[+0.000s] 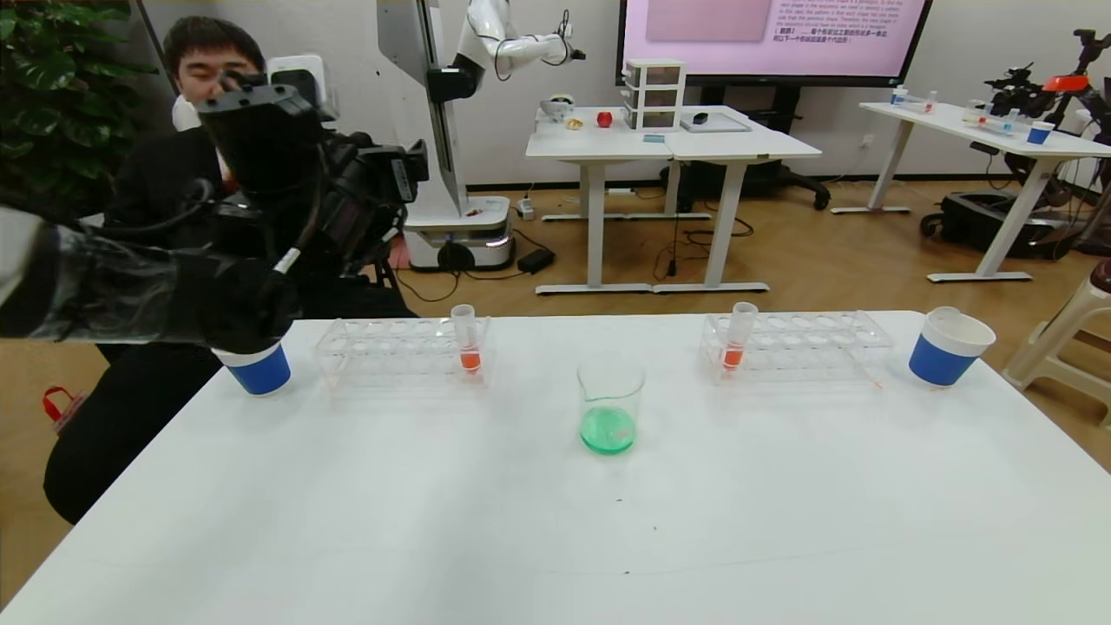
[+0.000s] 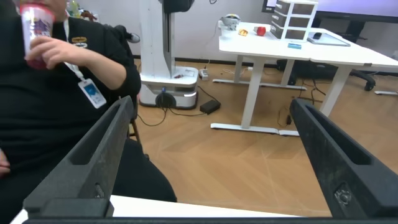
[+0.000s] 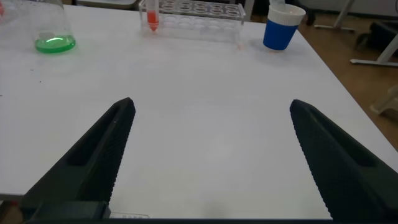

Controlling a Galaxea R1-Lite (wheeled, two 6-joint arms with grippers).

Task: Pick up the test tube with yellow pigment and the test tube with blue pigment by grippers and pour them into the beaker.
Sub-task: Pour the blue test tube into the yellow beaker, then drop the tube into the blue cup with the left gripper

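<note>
Head view: beaker (image 1: 611, 408) with green liquid, mid tabletop (image 1: 555, 521); orange-liquid tubes in two racks (image 1: 404, 349); yellow and blue tubes unseen.
Left wrist view: left pincer (image 2: 211, 155) spread, empty, above tabletop's far edge.
Right wrist view: right pincer (image 3: 211, 155) spread, empty, over bare tabletop.

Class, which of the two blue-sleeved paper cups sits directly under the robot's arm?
The left paper cup, beside the left tube rack; the left arm covers its top. The right cup stands uncovered.

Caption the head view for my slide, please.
Beaker of green liquid between two tube racks; left gripper raised above the left blue cup.
</note>
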